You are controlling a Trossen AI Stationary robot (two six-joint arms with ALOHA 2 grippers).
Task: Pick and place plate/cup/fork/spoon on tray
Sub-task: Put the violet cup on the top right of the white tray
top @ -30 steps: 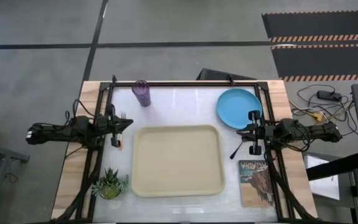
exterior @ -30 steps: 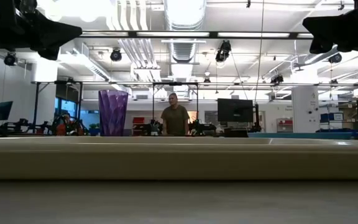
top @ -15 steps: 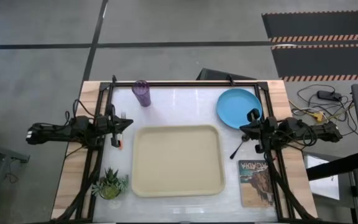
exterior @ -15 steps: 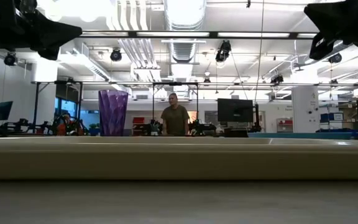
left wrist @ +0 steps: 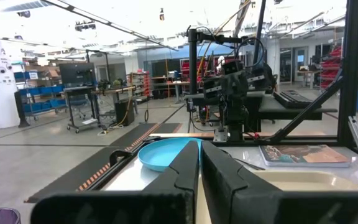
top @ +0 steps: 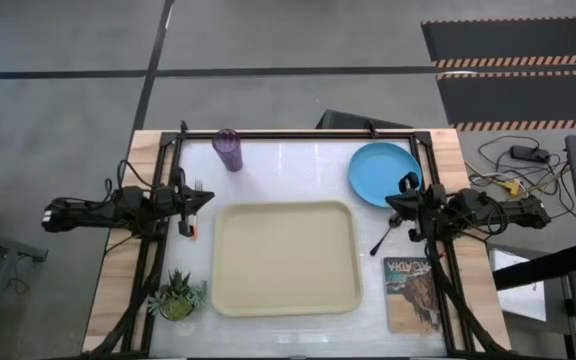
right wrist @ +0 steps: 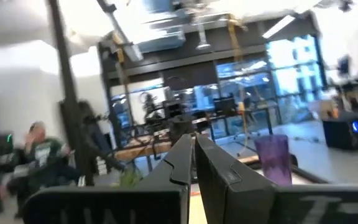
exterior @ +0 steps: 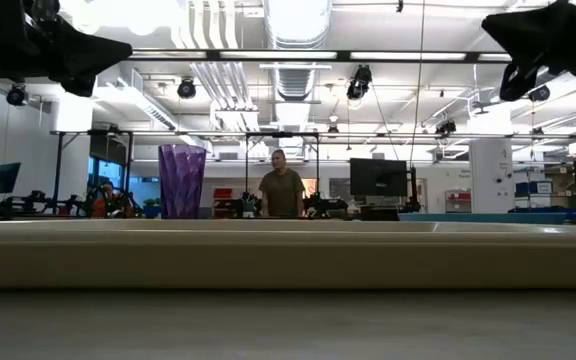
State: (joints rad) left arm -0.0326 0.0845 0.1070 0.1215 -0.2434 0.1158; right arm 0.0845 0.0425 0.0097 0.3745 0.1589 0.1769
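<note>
The cream tray lies mid-table. The light-blue plate lies at the far right, and the purple cup stands at the far left. The orange-handled fork lies left of the tray, partly under my left gripper, which hovers shut and empty. The dark spoon lies between the plate and the book. My right gripper hovers shut and empty above the table, between the plate and the spoon. In the low view both grippers are high above the tray's rim.
A printed book lies at the near right, and a small potted plant stands at the near left. A dark frame runs along the table's left, far and right edges. A person stands in the room beyond the table.
My right gripper has turned about its own axis while hovering between the plate and the spoon, and has shifted slightly toward the table's far edge. Nothing on the table has moved.
</note>
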